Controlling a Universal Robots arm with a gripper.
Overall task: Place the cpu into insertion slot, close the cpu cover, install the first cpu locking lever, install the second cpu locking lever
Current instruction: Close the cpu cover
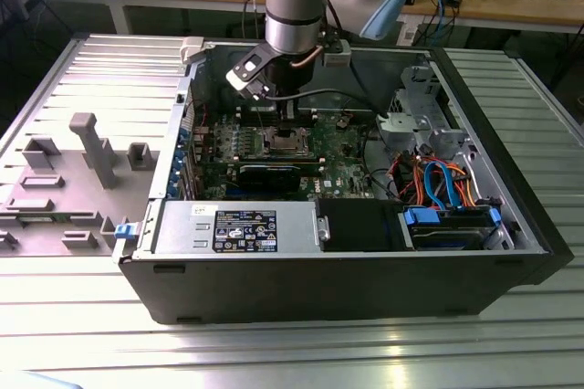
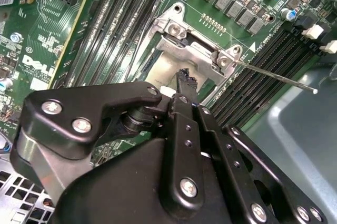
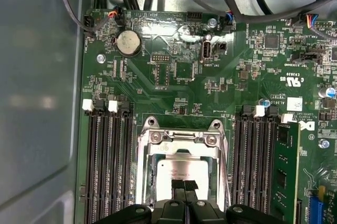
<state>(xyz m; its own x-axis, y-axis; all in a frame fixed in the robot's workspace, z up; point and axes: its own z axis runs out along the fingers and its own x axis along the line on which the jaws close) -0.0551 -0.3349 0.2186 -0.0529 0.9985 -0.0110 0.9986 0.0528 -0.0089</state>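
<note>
In the exterior view the open computer case [image 1: 347, 252] lies on the ribbed metal bench [image 1: 511, 352], and the robot arm [image 1: 294, 5] reaches down into it; the gripper [image 1: 285, 97] hangs just above the insertion slot [image 1: 285, 141], near the middle of the motherboard [image 1: 347, 156]; the black graphics card [image 1: 274, 173] lies between the slot and the power supply [image 1: 237, 227]; the grey drive cage [image 1: 415, 120] stands well apart, toward the exterior view's right.

In the second wrist view the gripper [image 2: 185, 77] is clenched, with nothing visible between its tips, poised over the socket; the cpu cover [image 2: 195, 50] looks to lie flat over the slot, and a pale patch of the cpu [image 2: 163, 74] shows in its window; a thin locking lever [image 2: 274, 75] juts free from the socket's corner out across the memory slots [image 2: 253, 71], so I judge it unlatched.

In the first wrist view the cpu [image 3: 184, 170] sits in the slot beneath the cover's frame [image 3: 181, 149]; the gripper [image 3: 184, 186] hovers over the chip's edge; memory slots [image 3: 108, 166] flank the socket on both sides; a coin cell [image 3: 128, 42] lies near the board's far corner.

The step in hand seems to be the first lever. To do it well, bear on the rod well out from its hinge; sweep it down and sideways under its hook; keep the closed tips off the chip's top and the memory latches; press evenly, lest the cover lift.
</note>
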